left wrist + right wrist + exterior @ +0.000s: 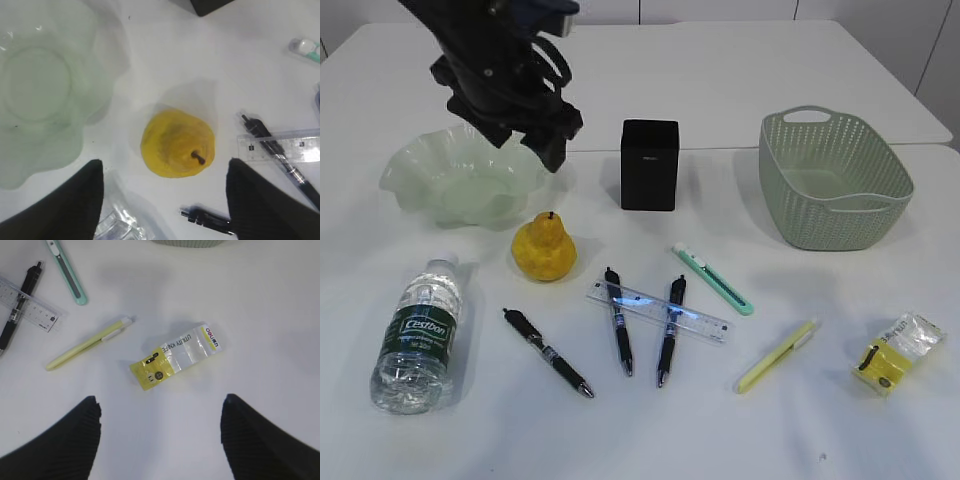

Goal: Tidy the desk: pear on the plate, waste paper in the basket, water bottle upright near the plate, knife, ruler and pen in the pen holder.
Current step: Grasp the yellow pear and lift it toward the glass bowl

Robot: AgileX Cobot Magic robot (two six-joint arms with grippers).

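pear (544, 248) sits beside the bare plate (415, 180); both pincers gape, gripping nothing.

- I see the yellow pear (544, 248) upright on the white desk (720, 440), just in front of the pale green ruffled glass plate (462, 180).
- The clear plastic water bottle (417, 336) lies on its side, left of the pear.
- The black square pen holder (649, 164) stands between the plate and the green woven plastic basket (831, 180).
- The clear plastic ruler (658, 310) lies across two black pens (618, 320).
- The yellow-and-clear utility knife packet lies at the far right, in front of the basket.
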